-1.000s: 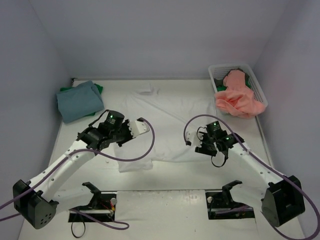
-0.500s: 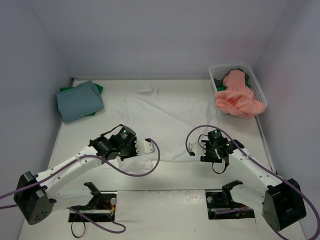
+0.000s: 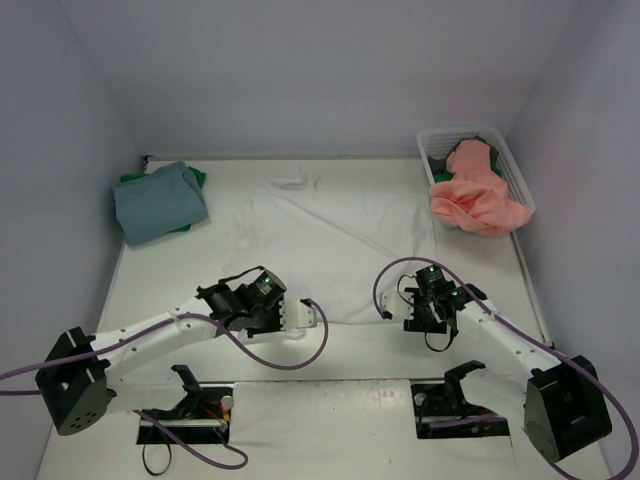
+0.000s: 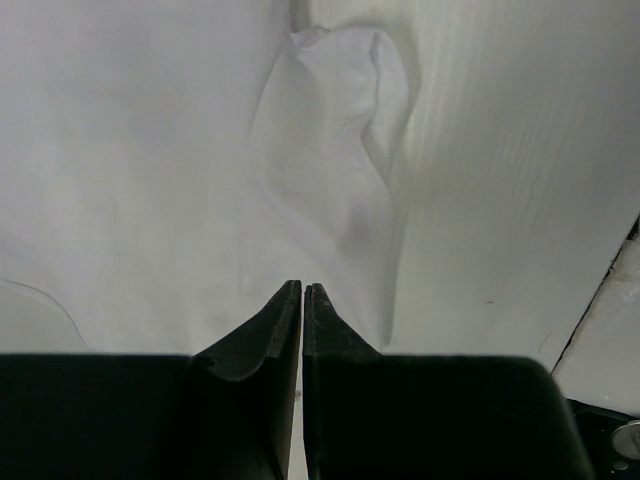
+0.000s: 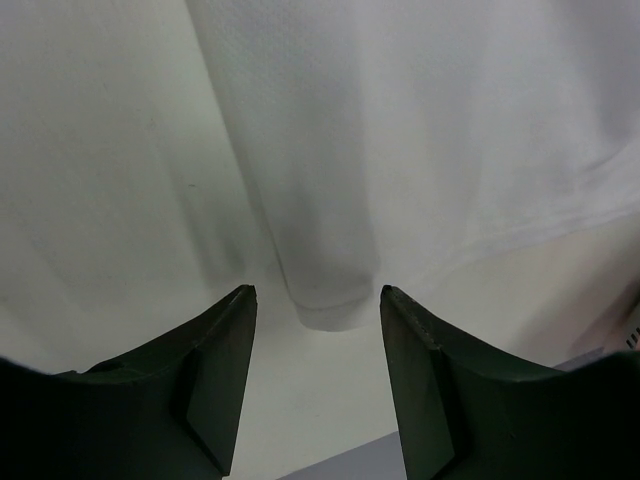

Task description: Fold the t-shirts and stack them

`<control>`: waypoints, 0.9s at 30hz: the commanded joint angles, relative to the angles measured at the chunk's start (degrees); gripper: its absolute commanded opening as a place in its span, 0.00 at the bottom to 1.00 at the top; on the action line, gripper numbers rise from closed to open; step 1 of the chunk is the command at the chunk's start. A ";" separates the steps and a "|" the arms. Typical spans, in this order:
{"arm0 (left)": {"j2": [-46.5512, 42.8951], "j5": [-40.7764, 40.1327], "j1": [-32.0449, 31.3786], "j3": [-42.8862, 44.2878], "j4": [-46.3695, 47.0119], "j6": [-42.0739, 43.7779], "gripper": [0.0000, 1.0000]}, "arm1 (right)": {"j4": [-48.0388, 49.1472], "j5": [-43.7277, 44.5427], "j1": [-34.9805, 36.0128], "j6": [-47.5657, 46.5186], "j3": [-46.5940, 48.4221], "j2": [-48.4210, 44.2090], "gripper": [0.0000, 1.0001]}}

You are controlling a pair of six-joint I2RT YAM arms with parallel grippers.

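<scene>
**Left pincer closed above white tee hem, right one open and empty**

Left gripper [image 4: 302, 288] is fully closed, and a ridge of the white t-shirt [image 3: 340, 250] runs right up to its tips, but it hovers empty over the near-left hem corner. Over the last second this arm has come down and moved a little towards the near edge. The shirt now lies spread flat mid-table, collar far, hem near.

Folded blue t-shirt [image 3: 158, 203] sits far left on top of a green t-shirt [image 3: 198, 178], unchanged, stack already begun.

Right gripper [image 5: 317, 292] has its jaws roughly half apart and widening, with nothing between them. A shirt corner lies on the table [image 3: 380, 350] just beyond the tips.

Pink t-shirt [image 3: 475, 200] hangs over the basket [image 3: 520, 170] far right, untouched.

Judgement: flattening looks about done and the first fold comes next. The left gripper still needs to grasp the shirt.
</scene>
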 commanded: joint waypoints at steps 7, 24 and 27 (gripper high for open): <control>2.07 2.24 -2.67 -0.13 1.30 -3.27 0.10 | -0.44 -0.22 -0.32 0.65 1.05 3.16 0.50; 3.66 -2.86 -3.90 -6.55 8.51 -3.71 0.14 | -0.44 -1.54 -0.23 2.76 3.25 4.83 0.12; 2.69 -4.09 -3.90 -7.08 8.59 -3.71 0.18 | -0.53 -1.54 -0.23 3.02 3.34 5.62 0.12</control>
